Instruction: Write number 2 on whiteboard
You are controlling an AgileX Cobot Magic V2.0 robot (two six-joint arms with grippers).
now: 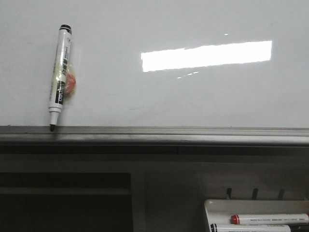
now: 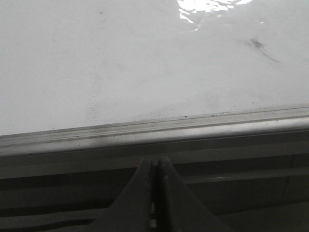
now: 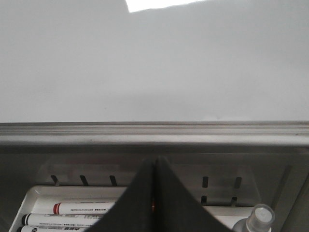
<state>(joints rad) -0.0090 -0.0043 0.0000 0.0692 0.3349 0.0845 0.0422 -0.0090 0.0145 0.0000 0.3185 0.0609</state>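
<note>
The whiteboard (image 1: 145, 96) carries no written 2, only a black marker (image 1: 60, 77) standing tip-down on its grey ledge (image 1: 193, 134). Both the left gripper (image 2: 155, 166) and right gripper (image 3: 154, 166) have their fingers pressed together, holding nothing.

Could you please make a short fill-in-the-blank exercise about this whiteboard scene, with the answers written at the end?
1. The uncapped marker standing against the whiteboard has its tip on the grey metal ____.
2. The number of digits written on the whiteboard is ____.
3. In the white tray at lower right, the upper marker has a cap coloured ____.
4. The fingers of the left gripper and the right gripper are both ____.

Answers: ledge; zero; red; shut
</note>
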